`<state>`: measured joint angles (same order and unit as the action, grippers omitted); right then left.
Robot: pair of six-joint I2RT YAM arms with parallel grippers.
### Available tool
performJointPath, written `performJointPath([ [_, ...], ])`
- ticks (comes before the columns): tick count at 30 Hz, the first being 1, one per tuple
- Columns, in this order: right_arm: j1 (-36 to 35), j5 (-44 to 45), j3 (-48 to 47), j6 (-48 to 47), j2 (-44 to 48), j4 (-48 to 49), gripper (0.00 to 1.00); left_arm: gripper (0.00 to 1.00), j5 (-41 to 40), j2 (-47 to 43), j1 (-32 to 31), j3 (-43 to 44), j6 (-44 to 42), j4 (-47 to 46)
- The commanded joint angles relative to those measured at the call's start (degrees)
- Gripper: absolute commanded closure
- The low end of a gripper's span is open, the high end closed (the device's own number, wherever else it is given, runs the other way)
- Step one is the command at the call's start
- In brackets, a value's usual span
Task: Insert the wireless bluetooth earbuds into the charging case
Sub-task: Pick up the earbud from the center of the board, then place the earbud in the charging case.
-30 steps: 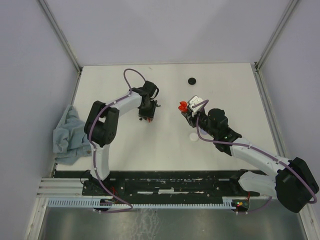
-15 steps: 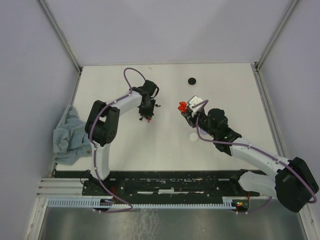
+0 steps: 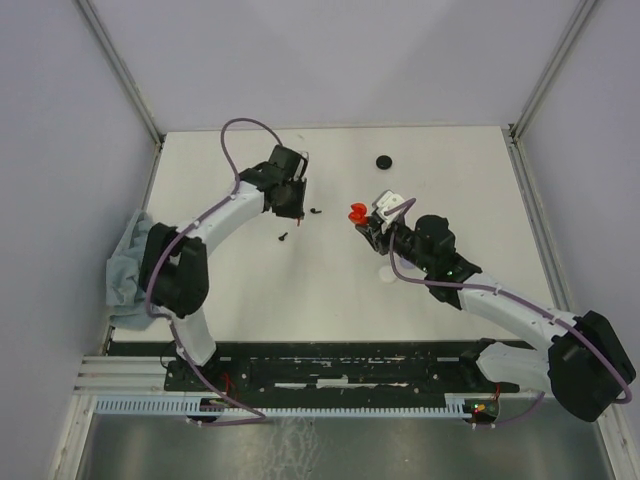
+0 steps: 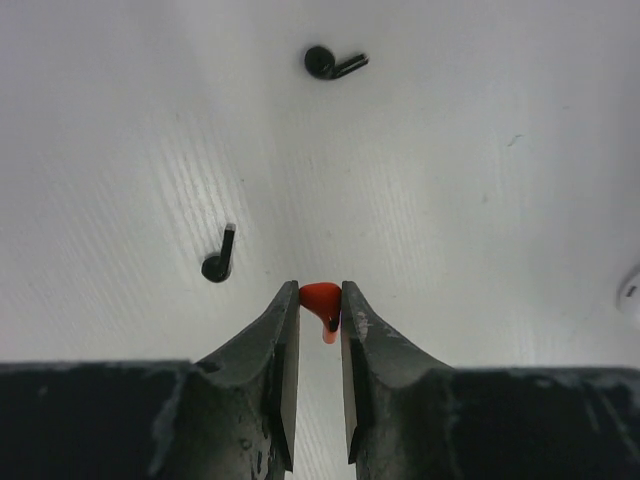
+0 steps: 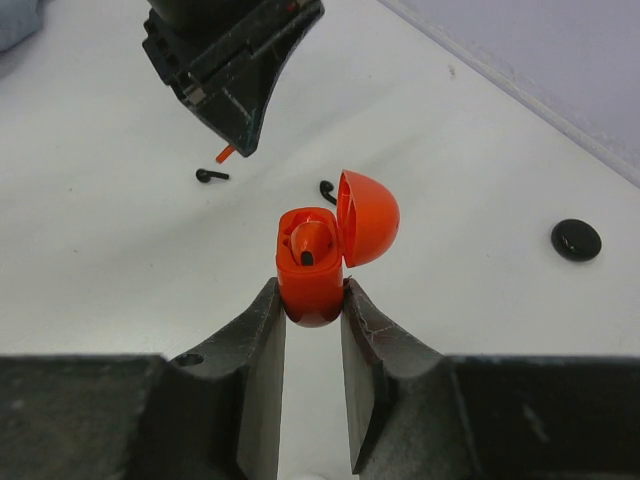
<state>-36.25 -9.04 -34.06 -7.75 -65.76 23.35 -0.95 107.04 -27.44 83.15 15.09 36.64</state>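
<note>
My left gripper [image 4: 320, 292] is shut on a red earbud [image 4: 322, 300], held above the table with its stem pointing down. In the top view it [image 3: 297, 210] hangs left of centre. My right gripper [image 5: 311, 292] is shut on the red charging case [image 5: 308, 285], upright with its lid [image 5: 368, 218] open. One red earbud [image 5: 311, 243] sits inside it. The case [image 3: 353, 212] is held right of the left gripper, with a gap between them. Two black earbuds [image 4: 218, 262] [image 4: 331, 63] lie on the table under the left gripper.
A black round case [image 3: 383, 161] lies at the back of the table. A white case [image 3: 387, 273] lies near the right arm. A blue-grey cloth [image 3: 125, 270] is bunched at the table's left edge. White walls stand close around the table.
My left gripper has risen with the red earbud, uncovering the two black earbuds. The right gripper with the open case has shifted slightly left.
</note>
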Motion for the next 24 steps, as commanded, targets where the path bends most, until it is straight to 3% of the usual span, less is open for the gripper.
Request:
performJointPath([
  [1,0.2,-2.9,-3.3,2.7,-0.3,7.2,0.96,0.79,3.1,-11.8,0.0,-0.5,4.0,-6.6],
  [10,0.2,-7.3,-5.7,5.5,-2.4,12.9,0.96,0.79,12.5,-23.9,-0.3,-2.1,7.4,-16.2],
  [24,0.2,-11.6,-10.8,13.2,-7.8,24.3,0.96,0.8,11.1,-34.5,-7.0,-10.9,10.1,-34.4],
])
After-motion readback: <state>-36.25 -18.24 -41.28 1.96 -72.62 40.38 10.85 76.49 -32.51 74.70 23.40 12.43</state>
